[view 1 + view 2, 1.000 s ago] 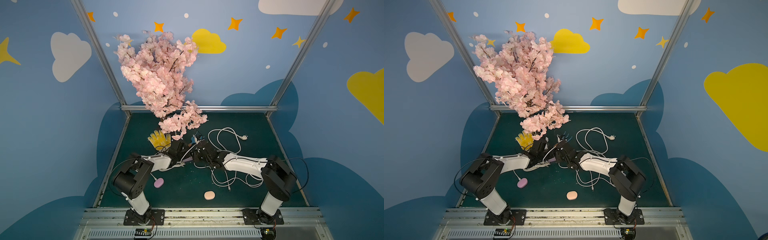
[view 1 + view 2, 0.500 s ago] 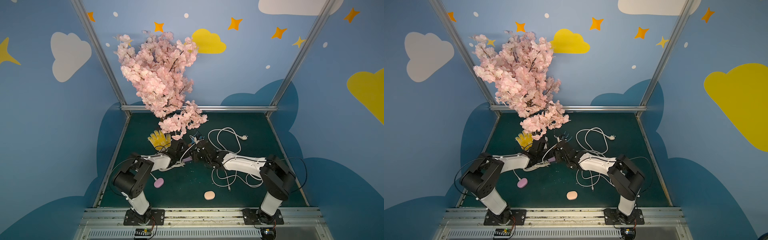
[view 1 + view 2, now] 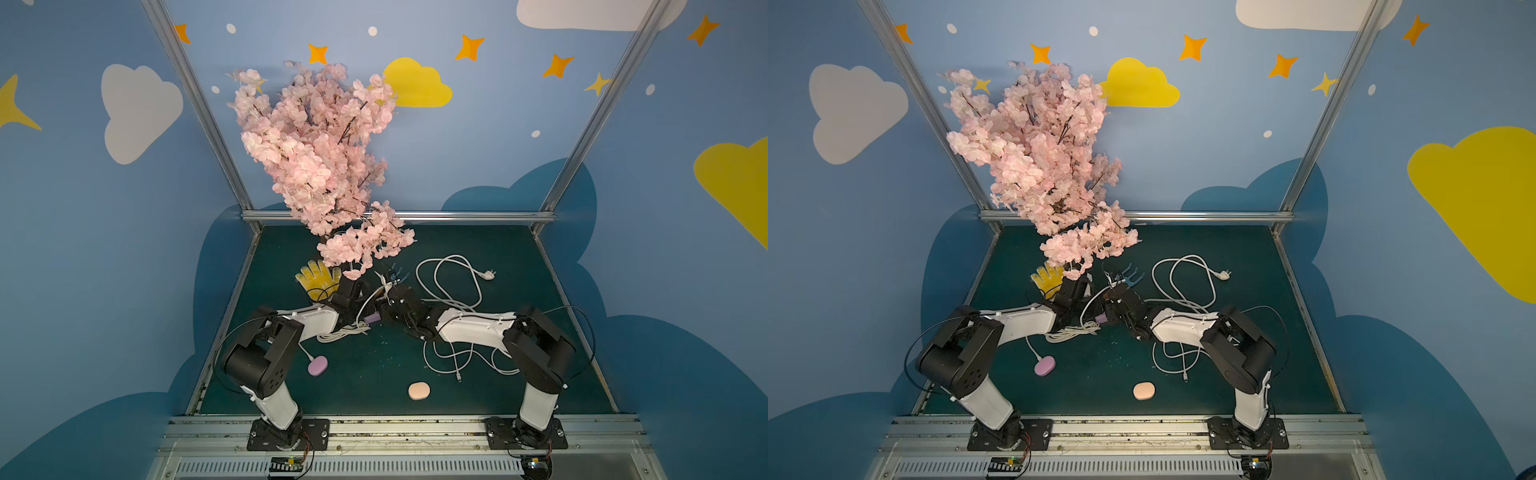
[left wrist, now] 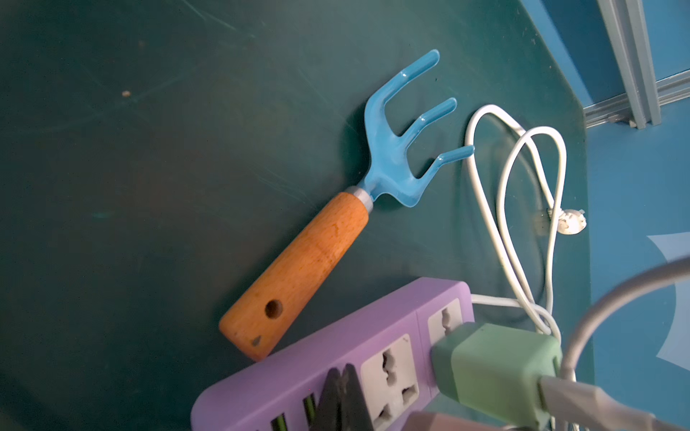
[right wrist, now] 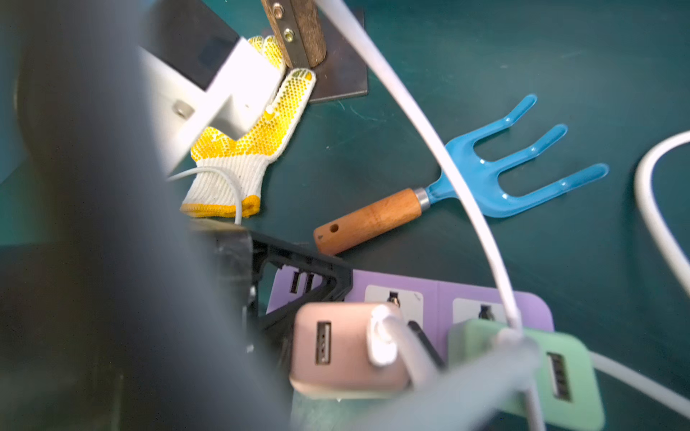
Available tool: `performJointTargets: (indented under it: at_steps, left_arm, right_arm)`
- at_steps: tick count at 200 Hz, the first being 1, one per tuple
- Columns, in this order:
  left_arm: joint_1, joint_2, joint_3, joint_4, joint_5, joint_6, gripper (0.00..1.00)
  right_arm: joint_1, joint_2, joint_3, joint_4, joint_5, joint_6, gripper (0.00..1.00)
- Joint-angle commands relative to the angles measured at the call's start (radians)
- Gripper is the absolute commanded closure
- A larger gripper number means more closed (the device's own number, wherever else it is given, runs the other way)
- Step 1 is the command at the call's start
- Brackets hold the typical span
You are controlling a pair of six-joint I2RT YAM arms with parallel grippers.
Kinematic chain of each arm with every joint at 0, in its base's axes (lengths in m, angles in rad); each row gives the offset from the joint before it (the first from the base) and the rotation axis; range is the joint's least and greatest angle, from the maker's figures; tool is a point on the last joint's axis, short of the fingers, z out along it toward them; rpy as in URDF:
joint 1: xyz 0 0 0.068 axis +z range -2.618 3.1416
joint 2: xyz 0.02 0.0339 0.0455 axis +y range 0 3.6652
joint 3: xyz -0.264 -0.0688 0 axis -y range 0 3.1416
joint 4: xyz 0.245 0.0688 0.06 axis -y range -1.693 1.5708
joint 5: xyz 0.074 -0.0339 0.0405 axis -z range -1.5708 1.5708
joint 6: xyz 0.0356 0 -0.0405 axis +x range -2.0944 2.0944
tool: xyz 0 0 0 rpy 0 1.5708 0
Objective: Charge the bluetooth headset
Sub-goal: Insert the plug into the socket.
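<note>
now, right pincer (image 3: pixel 381 311) clasping pink charger (image 5: pixel 343 350), purple strip (image 5: pixel 437 298) beneath

I worked a staged lab booth: blue walls (image 3: pixel 83 257) painted with clouds and stars, aluminium frame posts (image 3: pixel 199 120), a green mat (image 3: pixel 374 365), a pink blossom tree (image 3: pixel 316 153), and my left arm (image 3: pixel 307 322) and right arm (image 3: pixel 478 330) bolted to a metal rail (image 3: pixel 415 424)

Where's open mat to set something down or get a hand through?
Free: back right corner of the mat, between the back rail, right edge and cable plug; front strip between lilac pod and peach pod. Crowded: mid-mat, with power strip, rake, glove and white cable loops.
</note>
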Motion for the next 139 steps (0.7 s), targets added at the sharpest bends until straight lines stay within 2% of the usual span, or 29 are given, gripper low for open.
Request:
performJointTargets:
  at_steps: [1,35,76,139]
  left_arm:
    - [0.004,0.033,-0.014,-0.121,-0.011,0.008,0.97]
    - [0.003,0.040,-0.019,-0.123,-0.005,-0.005,0.97]
    - [0.001,0.030,-0.024,-0.135,-0.014,-0.008,0.97]
    - [0.000,0.036,-0.007,-0.145,-0.013,-0.003,0.97]
  right_arm:
    - [0.011,-0.050,-0.015,0.067,0.056,-0.068,1.00]
    - [0.017,-0.051,-0.019,0.089,0.104,-0.107,1.00]
    - [0.026,-0.014,-0.008,0.064,0.189,-0.084,1.00]
    - [0.040,0.035,-0.004,0.026,0.181,0.008,1.00]
